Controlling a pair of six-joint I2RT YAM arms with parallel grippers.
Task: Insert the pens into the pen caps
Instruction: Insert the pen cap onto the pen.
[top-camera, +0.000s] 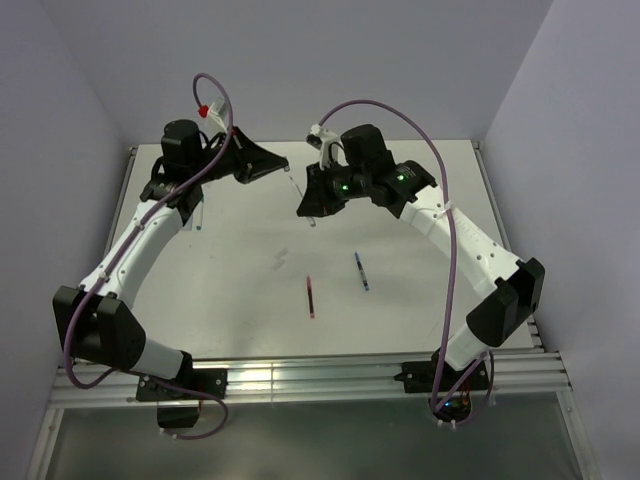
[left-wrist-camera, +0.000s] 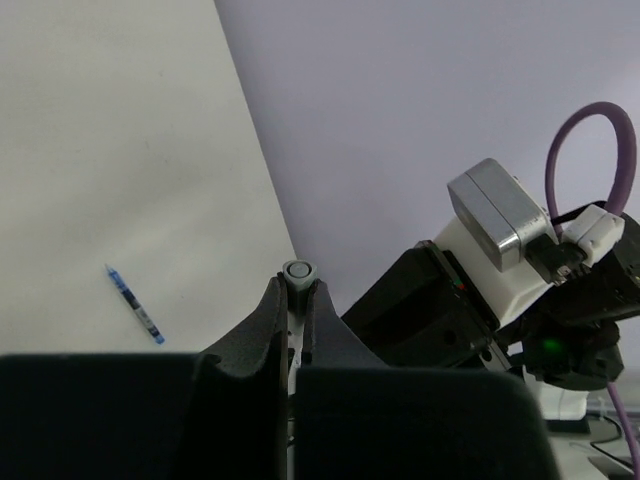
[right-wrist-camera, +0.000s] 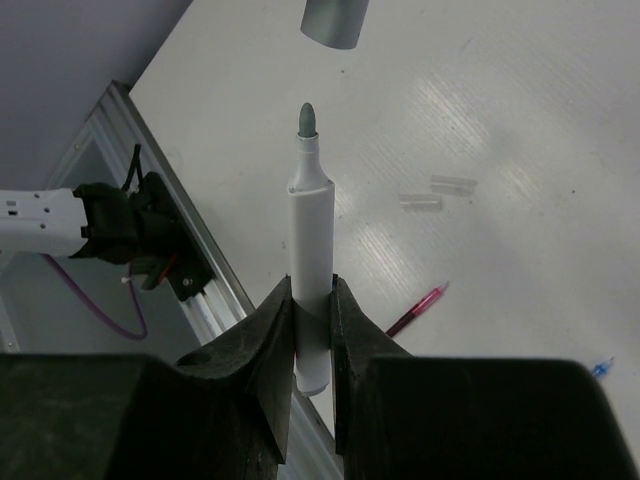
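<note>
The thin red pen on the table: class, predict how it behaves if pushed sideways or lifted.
Round and slender, the thin red pen would probably roll on the smooth white table. It lies straight, so likely stiff. So thin, it is probably light.

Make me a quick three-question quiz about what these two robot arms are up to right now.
1. What does the right gripper hold? A) a brush B) a white pen C) nothing
2. True or false: the left gripper is empty.
3. Fill in: the red pen and the blue pen lie on the ____.
Key: 1 B. 2 false, it grips a grey cap. 3 table.
</note>
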